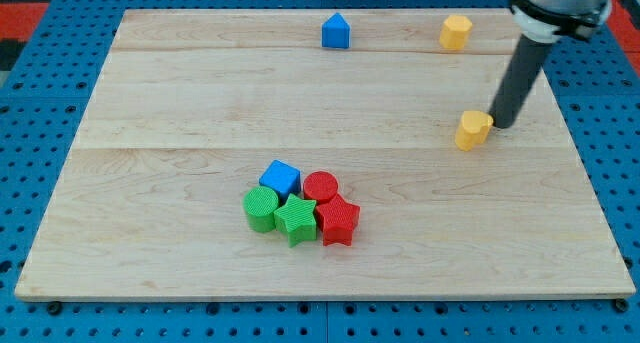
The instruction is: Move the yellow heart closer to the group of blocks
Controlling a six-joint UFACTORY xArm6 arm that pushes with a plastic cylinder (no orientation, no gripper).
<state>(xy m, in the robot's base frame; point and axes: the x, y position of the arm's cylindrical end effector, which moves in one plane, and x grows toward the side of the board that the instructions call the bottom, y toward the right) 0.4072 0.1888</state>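
A yellow block (473, 129), possibly the heart, lies at the right of the board. My tip (503, 123) is just to its right, touching or almost touching it. A second yellow block (455, 31) sits near the view's top right; its shape is hard to make out. The group lies at the lower middle: a blue cube (280, 176), a red cylinder (321, 187), a green cylinder (261, 208), a green star (295, 220) and a red star (338, 220), all packed together.
A blue house-shaped block (336, 31) stands alone near the top edge. The wooden board (150, 113) rests on a blue pegboard. The arm's rod comes down from the view's top right.
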